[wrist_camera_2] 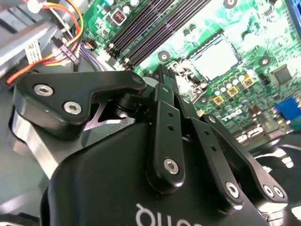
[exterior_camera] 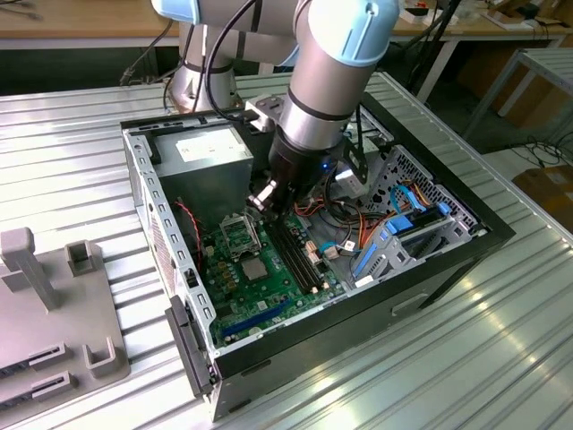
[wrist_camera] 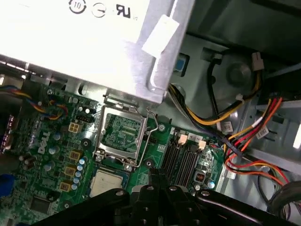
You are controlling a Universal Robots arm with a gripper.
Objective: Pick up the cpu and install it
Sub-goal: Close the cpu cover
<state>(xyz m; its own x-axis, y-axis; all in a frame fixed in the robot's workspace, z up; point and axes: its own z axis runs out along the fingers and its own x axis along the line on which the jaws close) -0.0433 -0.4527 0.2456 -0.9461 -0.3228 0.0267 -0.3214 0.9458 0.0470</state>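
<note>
**Over the motherboard, fingers together**

Inside the open case (exterior_camera: 170, 224), in the exterior view, our gripper (exterior_camera: 261, 202) hangs above the motherboard (exterior_camera: 269, 278) beside the socket frame (exterior_camera: 240, 235).

Second wrist view: fingers (wrist_camera_2: 165, 101) closed, gripping nothing; cpu (wrist_camera_2: 215, 57) on the board.

First wrist view: cpu (wrist_camera: 107, 181) just beside the open socket frame (wrist_camera: 120, 134).

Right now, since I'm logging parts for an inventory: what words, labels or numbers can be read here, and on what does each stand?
Nothing can be quoted with confidence.
Power supply label: round marks, washed out and cut off at the picture's edge.
Motherboard: white lettering, too blurred to read.
Cable tags: print too small to read.
Pincer's black housing: white letters, cut off at the picture's edge.
</note>
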